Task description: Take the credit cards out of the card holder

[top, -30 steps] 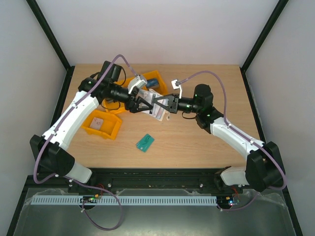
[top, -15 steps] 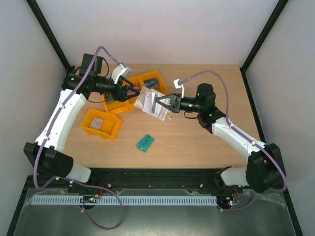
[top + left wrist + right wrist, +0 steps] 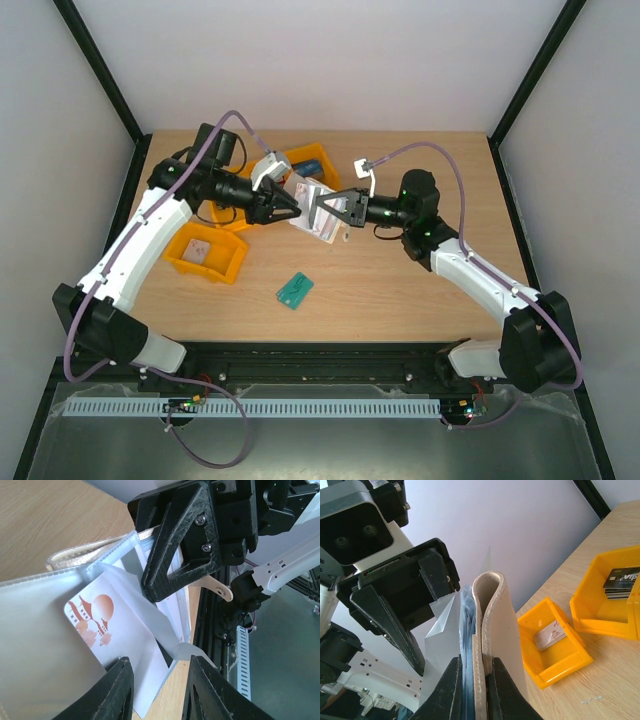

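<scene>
Left arm (image 3: pixel 150 235): stretched away from its base, elbow bent, forearm turned inward.
Left gripper (image 3: pixel 157 692): slanting downward, fingers (image 3: pixel 120 687) apart with a gap between them.
Right arm (image 3: pixel 470 270): stretched forward, forearm turned inward.
Right gripper (image 3: pixel 475 690): level, fingers (image 3: pixel 451 685) pinched on the holder (image 3: pixel 492 610).
Between hands: each gripper just ahead of the other's fingertips, facing it.

Beige wallet (image 3: pixel 495 630) held up over the bench, open, clear pockets fanned; a white, orange-printed card (image 3: pixel 115 627) shows among them.
</scene>
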`<action>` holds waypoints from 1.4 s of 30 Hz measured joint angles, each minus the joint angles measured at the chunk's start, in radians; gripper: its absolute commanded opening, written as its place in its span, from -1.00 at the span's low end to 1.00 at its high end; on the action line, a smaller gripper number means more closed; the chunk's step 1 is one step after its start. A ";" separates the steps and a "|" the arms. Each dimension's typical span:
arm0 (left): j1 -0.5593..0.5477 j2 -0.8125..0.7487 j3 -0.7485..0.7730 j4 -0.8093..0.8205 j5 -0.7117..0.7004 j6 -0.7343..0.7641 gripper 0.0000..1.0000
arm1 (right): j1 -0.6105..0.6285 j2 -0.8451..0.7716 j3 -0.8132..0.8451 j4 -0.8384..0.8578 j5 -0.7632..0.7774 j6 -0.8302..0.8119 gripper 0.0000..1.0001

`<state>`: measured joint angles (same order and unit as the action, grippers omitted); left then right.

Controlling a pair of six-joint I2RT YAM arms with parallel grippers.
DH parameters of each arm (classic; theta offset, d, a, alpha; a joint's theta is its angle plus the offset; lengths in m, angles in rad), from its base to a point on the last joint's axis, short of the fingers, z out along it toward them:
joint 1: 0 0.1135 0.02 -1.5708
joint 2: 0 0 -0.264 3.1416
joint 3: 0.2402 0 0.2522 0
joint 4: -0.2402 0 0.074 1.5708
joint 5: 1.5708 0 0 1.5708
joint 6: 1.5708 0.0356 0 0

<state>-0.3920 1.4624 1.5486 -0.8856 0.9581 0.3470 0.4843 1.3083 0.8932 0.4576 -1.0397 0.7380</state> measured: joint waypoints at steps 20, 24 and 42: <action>0.000 0.009 -0.025 0.042 -0.022 -0.032 -0.95 | -0.004 -0.006 -0.002 0.020 -0.022 -0.002 -0.97; 0.000 0.009 -0.025 0.037 -0.010 -0.028 -0.95 | -0.006 -0.006 -0.002 0.019 -0.023 -0.014 -0.95; 0.204 -0.016 -0.032 0.035 -0.014 0.014 -0.95 | -0.085 -0.035 -0.014 -0.095 -0.009 -0.100 -0.97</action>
<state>-0.1879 1.4467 1.5169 -0.8501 0.9436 0.3607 0.3988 1.2728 0.8791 0.3626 -1.0485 0.6376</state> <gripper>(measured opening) 0.026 0.065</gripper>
